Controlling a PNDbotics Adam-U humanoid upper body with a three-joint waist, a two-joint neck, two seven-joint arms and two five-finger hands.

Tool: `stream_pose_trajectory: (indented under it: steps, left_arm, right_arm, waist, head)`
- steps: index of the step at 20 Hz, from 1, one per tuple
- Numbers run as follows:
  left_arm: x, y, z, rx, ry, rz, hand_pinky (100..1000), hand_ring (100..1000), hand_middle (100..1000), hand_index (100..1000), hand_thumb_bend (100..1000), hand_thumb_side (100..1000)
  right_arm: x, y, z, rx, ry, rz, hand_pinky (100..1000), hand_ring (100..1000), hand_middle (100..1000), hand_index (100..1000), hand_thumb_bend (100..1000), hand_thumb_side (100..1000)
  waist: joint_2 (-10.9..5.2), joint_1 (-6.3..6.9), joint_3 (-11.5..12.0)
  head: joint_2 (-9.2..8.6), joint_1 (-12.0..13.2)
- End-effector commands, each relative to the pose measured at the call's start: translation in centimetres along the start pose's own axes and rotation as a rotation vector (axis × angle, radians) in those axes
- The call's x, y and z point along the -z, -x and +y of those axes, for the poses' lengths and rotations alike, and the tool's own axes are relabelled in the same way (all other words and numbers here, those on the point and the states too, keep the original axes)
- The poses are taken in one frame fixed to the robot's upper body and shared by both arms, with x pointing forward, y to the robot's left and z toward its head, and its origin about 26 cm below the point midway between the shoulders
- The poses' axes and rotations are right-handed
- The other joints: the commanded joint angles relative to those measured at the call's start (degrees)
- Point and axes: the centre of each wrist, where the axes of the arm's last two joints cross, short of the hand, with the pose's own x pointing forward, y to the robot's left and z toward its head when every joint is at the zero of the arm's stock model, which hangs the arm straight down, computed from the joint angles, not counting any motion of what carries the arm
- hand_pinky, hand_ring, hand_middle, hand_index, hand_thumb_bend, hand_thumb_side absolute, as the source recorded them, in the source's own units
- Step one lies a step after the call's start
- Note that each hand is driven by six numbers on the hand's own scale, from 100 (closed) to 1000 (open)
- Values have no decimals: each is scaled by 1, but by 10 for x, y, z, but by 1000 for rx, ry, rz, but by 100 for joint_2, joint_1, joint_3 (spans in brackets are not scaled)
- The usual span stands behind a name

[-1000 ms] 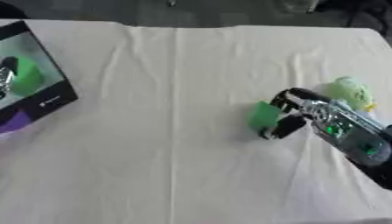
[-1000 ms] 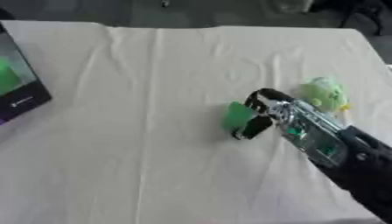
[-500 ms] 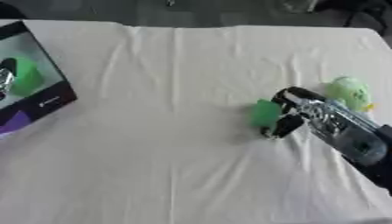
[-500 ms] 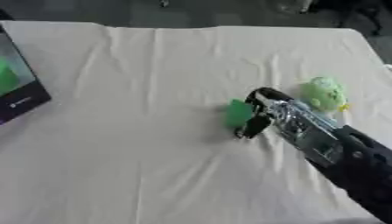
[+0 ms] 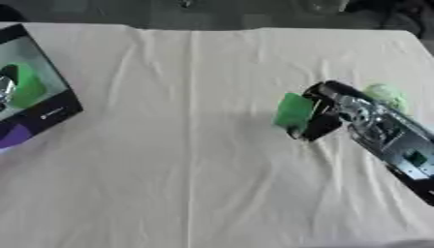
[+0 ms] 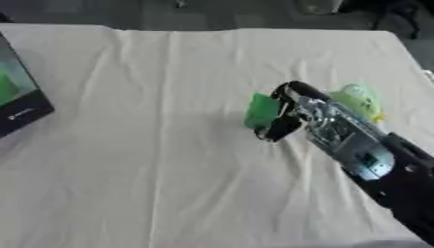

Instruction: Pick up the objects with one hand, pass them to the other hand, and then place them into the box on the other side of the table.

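Observation:
My right hand (image 5: pixel 326 110) reaches in from the lower right, its fingers curled round a small green object (image 5: pixel 294 111) just above the white cloth. A pale green, roundish object (image 6: pixel 359 100) lies on the cloth behind the hand, toward the right edge. At the far left stands a dark box (image 5: pixel 30 92) with a green shape inside it. My left hand shows in neither view.
A white tablecloth (image 5: pixel 169 160) with soft creases covers the whole table. The table's far edge runs along the top, with dark floor beyond. A purple patch (image 5: pixel 12 137) shows below the box at the left edge.
The right hand with the green object has risen slightly and shifted a little to the left. The pale green object behind it has not moved.

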Motion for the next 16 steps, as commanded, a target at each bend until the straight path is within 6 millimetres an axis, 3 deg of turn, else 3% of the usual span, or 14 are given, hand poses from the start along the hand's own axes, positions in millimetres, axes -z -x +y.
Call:
stream_pose_trajectory:
  steps: [1, 7, 10, 16]
  left_arm:
    - [3, -1, 12, 15, -34, -14, 910, 651, 663, 727, 379, 539]
    - [2, -5, 14, 6, -37, -27, 910, 650, 662, 726, 377, 538]
    - [2, -10, 16, -6, -37, -45, 911, 649, 663, 728, 375, 538]
    - [2, -25, 23, -52, -24, -108, 910, 647, 667, 733, 374, 547]
  right_arm:
    - [-12, -4, -24, 3, 81, -36, 678, 616, 548, 573, 371, 100]
    - [-13, -10, -36, 63, 231, -115, 582, 593, 547, 560, 372, 100]
    - [-12, -16, -34, 119, 268, -163, 507, 574, 554, 554, 379, 100]
    - [-10, -35, -15, 310, 317, -295, 461, 562, 560, 551, 391, 100]
  waist:
    - [-55, 66, -13]
    - [-73, 92, -25]
    - [-84, 120, -11]
    - [-107, 178, 44]
  head:
    - [-9, 24]
    - [-9, 49]
    - [-9, 53]
    - [-9, 62]
